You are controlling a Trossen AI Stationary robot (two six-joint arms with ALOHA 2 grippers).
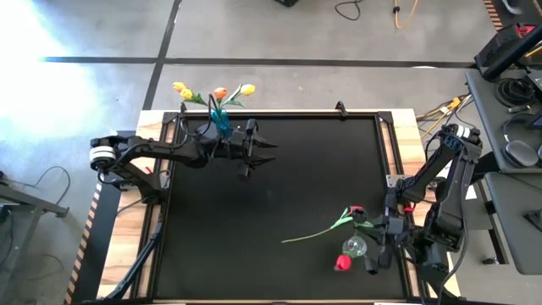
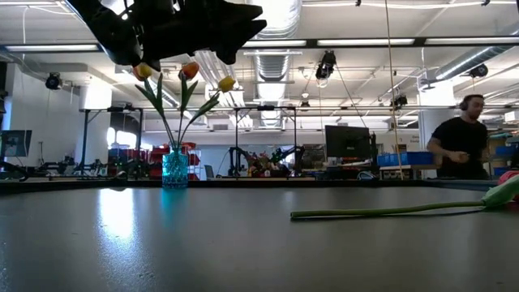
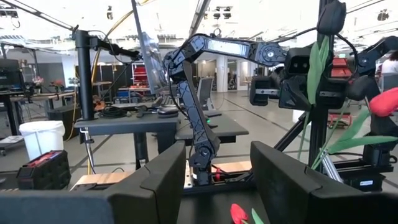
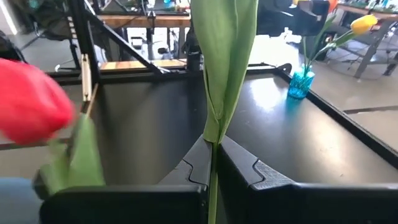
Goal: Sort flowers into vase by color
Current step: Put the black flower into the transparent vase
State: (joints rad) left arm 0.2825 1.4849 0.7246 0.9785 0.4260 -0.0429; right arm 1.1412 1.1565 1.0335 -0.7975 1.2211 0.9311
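- While my right gripper (image 4: 212, 155) hangs at the table's (image 1: 279, 186) 4 o'clock corner, its fingers are clamped together on a green stem (image 4: 214, 93) that stands upright between them.
- Seen from the left wrist, a dark head (image 3: 333, 15) tops that stem, so I judge this a dark tulip; my own camera cuts the head off.
- My left gripper (image 3: 217, 180) waits at 11 o'clock, fingers apart and empty, just beside the blue vase (image 1: 220, 119).
- That vase already holds yellow and orange tulips (image 1: 212, 93), so the dark one probably belongs elsewhere; I should settle the colour before I carry it.
- What looks like a clear vase (image 1: 354, 246) sits just beside my right gripper at 4 o'clock, with a red head (image 1: 342, 263) close by; I cannot tell whether that flower is in it.
- Another tulip (image 1: 318, 230) lies flat on the table toward 5 o'clock, its stem pointing at the centre; I should lift the held stem clear of it.
- To do the step well, I judge: hold the stem vertical, bring its foot over the vase mouth, lower straight, and part the fingers only once the foot is inside.
- A thin stem can twist in the grip, and a light vase can tip if the leaf drags its rim.
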